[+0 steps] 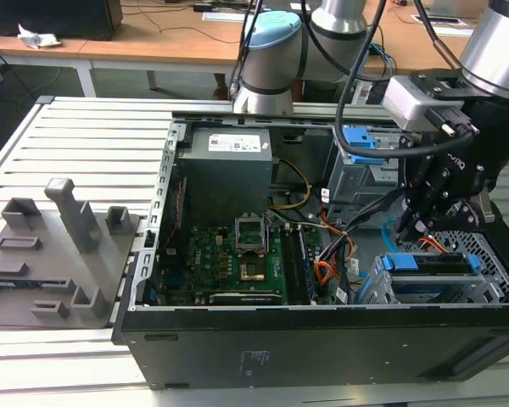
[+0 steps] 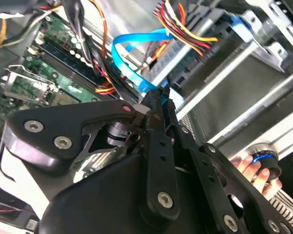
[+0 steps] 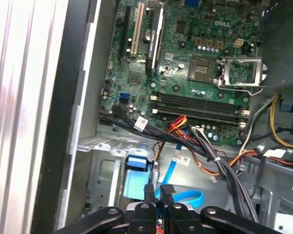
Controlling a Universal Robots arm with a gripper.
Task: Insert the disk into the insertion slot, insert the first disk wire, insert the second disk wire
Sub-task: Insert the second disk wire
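Exterior view, from its left to its right. Grey plastic fixture block [image 1: 55, 254] with upright posts sits on the slatted aluminium table [image 1: 93, 144], just beside the open computer case [image 1: 322, 339]. Inside the case: green motherboard [image 1: 229, 263] at the exterior view's left of the interior, grey power supply box [image 1: 229, 165] behind it. Orange wire bundle [image 1: 327, 273] lies next to the motherboard's edge, near the middle of the case. Taller grey cage with a blue latch [image 1: 360, 157] stands at the back, toward the right.

At the exterior view's right end, the low perforated drive cage [image 1: 483, 250] holds the disk [image 1: 433, 263]; its blue carrier shows along the cage's front edge, so the drive is seated. The black gripper [image 1: 411, 225] hangs just over that cage, next to the disk's end.

In the second wrist view the fingers [image 2: 158, 122] are drawn narrow, pinching the end of the light-blue cable [image 2: 129, 61], which curves in a loop above them. A person's hand [image 2: 256, 173] rests on a knob near the frame edge.

In the first wrist view the fingertips [image 3: 166, 192] close on the same blue cable [image 3: 185, 199], beside the blue carrier tab [image 3: 136, 175].
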